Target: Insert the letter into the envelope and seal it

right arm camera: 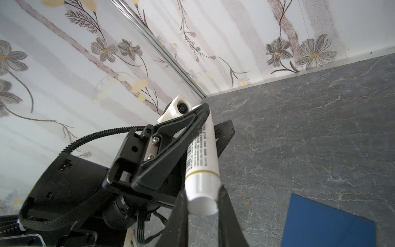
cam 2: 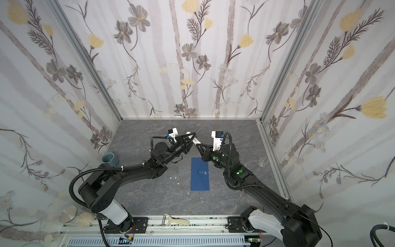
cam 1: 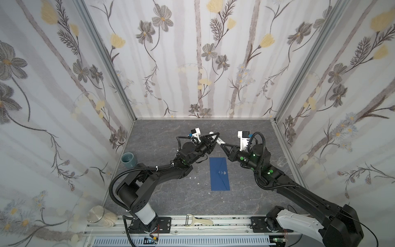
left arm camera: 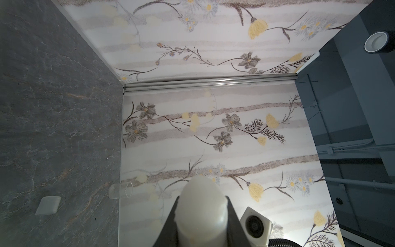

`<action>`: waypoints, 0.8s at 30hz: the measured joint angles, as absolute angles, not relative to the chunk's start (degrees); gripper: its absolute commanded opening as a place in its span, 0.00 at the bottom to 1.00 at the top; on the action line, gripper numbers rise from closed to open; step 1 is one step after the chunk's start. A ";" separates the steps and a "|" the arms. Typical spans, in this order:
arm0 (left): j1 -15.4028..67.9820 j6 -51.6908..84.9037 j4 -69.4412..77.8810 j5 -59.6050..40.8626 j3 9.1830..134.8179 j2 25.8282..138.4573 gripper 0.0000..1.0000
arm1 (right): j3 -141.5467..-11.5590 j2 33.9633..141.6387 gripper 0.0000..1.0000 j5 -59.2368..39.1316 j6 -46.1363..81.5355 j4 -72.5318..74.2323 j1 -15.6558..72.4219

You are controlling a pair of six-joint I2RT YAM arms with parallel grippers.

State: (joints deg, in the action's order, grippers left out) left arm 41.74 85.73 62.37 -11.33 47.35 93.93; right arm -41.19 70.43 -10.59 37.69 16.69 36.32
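Right wrist view: the envelope [right arm camera: 327, 222] is seen lying flat on the grey table [right arm camera: 310, 128], below the right gripper [right arm camera: 203, 198] and off to one side of it. In both top views its long axis runs from the near rail toward the back wall, and its far right corner is overhung by the right gripper's body. A pale mark is seen near its middle; which way the flap points cannot be told.

Beyond its far end a white glue stick [cam 1: 219, 141] is held tilted in the air. One end is clamped by the right gripper, the other by the left gripper [cam 1: 215, 135].

Small white scraps [cam 1: 198, 183] lie below the left gripper. A blue-grey cup [cam 1: 128, 160] stands well outside the left gripper, a clear beaker [cam 1: 282, 161] outside the right.
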 measured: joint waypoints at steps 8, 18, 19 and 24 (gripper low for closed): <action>41.91 87.24 60.90 -11.81 46.59 93.45 0.00 | -45.45 70.41 0.02 -2.76 28.53 6.72 40.18; 41.95 87.22 58.43 -15.68 46.59 93.14 0.00 | -49.04 69.87 0.02 8.93 16.82 -3.31 45.95; 41.95 87.20 58.24 -16.25 46.68 93.14 0.00 | -49.39 69.87 0.01 9.93 15.73 -4.23 46.61; 41.95 87.00 57.67 -18.02 46.89 93.14 0.00 | -51.29 70.50 0.01 17.15 11.18 -7.86 50.72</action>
